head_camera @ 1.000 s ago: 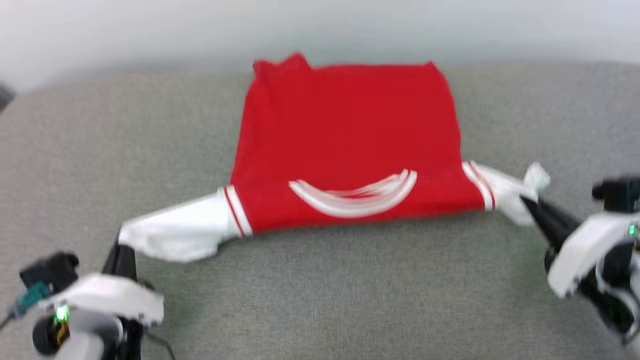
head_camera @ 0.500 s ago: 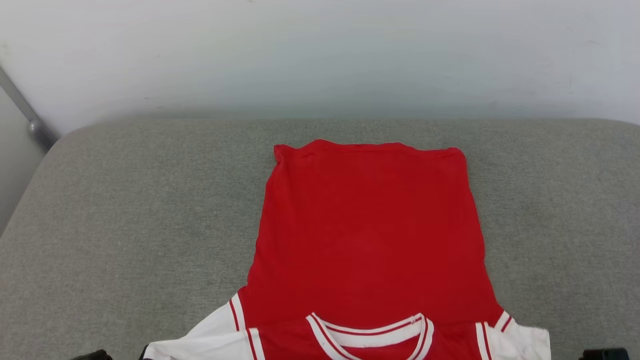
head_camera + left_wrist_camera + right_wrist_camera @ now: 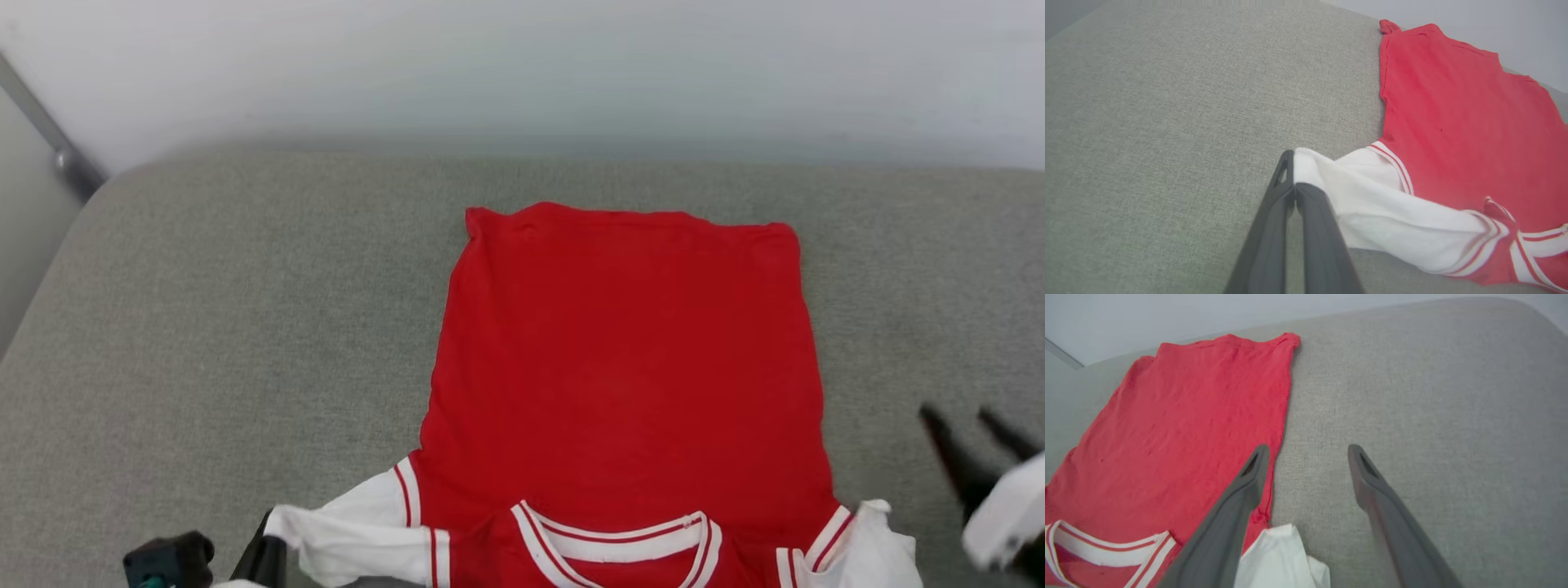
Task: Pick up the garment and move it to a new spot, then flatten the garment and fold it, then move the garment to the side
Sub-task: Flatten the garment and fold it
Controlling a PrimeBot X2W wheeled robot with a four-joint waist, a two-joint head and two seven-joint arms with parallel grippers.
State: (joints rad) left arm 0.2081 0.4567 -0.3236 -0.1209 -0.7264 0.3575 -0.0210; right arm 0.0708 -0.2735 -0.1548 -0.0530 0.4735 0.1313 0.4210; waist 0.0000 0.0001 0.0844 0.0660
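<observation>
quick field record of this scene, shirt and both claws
surface: grey cushion
garment: red body spread flat, collar end nearest the robot
left sleeve: white, its end pinched in the left claw
right sleeve: white, bunched, lying loose
right claw: open, holding nothing, at the garment's side edge

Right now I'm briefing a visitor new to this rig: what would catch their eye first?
A red jersey-style T-shirt with white short sleeves lies spread, plain side up, in the middle of a grey fabric cushion. The left gripper is shut on one white sleeve at the near left, while the right gripper hangs open over the cushion beside the other sleeve.
</observation>
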